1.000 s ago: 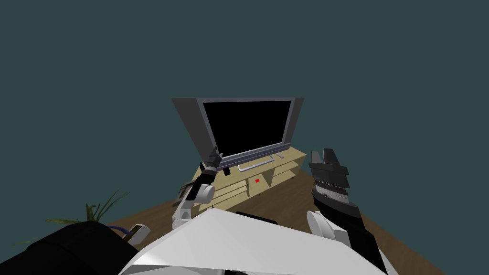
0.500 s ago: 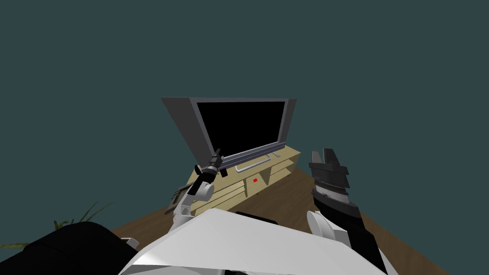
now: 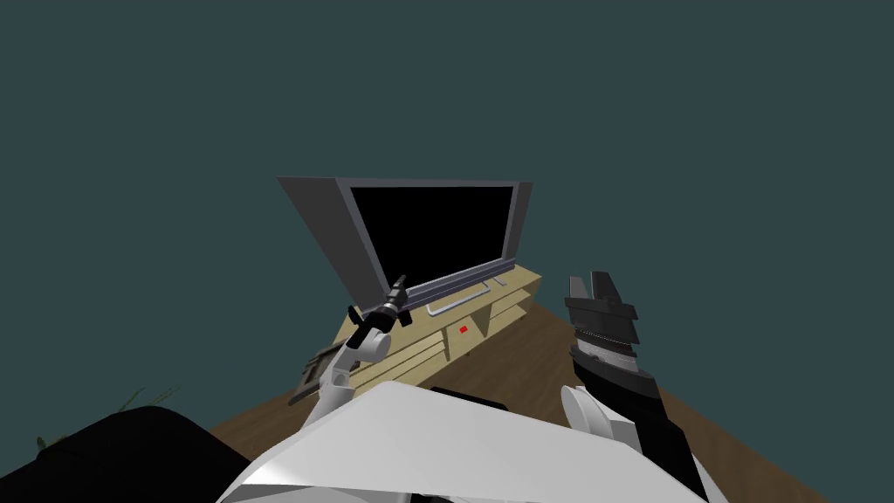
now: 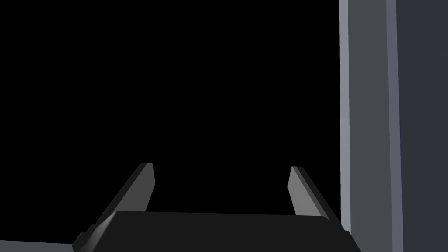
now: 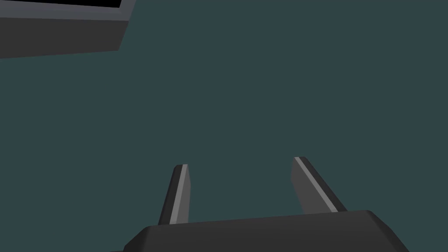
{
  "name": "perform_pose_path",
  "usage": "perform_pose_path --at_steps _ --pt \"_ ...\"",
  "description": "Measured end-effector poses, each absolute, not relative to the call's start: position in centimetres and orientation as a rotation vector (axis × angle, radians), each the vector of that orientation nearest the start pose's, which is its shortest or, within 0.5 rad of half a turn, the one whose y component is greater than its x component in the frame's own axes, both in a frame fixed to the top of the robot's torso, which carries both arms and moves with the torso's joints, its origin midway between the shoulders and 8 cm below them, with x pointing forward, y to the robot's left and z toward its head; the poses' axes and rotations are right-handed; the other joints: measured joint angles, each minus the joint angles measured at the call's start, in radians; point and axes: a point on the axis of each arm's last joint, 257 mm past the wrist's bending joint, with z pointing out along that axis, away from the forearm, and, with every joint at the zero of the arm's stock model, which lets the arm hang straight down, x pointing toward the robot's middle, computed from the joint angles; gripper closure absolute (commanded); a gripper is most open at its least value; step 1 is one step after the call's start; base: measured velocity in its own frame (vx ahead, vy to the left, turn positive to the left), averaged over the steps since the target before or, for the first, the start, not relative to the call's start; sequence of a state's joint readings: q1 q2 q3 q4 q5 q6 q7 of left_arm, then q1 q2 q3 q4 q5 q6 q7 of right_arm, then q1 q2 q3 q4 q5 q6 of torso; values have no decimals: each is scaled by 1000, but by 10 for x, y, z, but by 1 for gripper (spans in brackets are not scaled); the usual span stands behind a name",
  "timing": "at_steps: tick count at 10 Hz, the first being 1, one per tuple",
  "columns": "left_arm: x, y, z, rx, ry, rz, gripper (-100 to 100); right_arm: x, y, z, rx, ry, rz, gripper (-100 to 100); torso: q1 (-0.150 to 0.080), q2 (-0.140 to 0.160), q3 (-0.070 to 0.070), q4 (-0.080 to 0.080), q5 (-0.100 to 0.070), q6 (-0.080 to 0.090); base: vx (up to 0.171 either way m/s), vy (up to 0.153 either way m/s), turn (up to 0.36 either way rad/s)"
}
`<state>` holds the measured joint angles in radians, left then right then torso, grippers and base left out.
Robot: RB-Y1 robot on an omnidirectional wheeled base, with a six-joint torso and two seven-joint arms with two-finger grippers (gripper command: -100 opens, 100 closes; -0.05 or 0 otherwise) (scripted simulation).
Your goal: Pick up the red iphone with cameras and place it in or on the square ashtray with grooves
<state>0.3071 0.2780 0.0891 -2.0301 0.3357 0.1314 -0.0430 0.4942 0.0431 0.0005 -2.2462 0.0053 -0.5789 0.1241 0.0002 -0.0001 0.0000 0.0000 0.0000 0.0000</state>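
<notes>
Pale TV stand (image 3: pixel 410 354) against a teal wall, with the red phone (image 3: pixel 463 329) on a shelf near its middle. Approach step: your left tool (image 4: pixel 220 175), wide and empty, must drop to it.

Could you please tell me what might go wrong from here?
The open left gripper points at the television screen from close by; pushing forward could strike it. The red phone lies on a shelf inside the tan stand, under its top board, so the gripper may catch that board on reaching in.
</notes>
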Motion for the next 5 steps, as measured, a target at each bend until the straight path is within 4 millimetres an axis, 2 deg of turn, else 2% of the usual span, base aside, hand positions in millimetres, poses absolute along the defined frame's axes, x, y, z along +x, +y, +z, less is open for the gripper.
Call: perform_pose_path --at_steps 1,3,4,5 --pt "461 333 -163 -1207 1176 -1162 -100 337 -281 26 601 573 1194 0 0 0 0 0 0 0 0 2 11" --pt "463 336 -180 -1241 1223 -1137 -100 337 -281 26 601 573 1194 0 0 0 0 0 0 0 -2 0 -133" --pt "464 337 -188 -1258 1249 -1123 -100 337 -281 26 601 573 1194 0 0 0 0 0 0 -1 -1 3 22" --pt "464 337 -192 -1270 1263 -1115 -100 337 -281 26 601 573 1194 0 0 0 0 0 0 -1 -3 -2 -181"
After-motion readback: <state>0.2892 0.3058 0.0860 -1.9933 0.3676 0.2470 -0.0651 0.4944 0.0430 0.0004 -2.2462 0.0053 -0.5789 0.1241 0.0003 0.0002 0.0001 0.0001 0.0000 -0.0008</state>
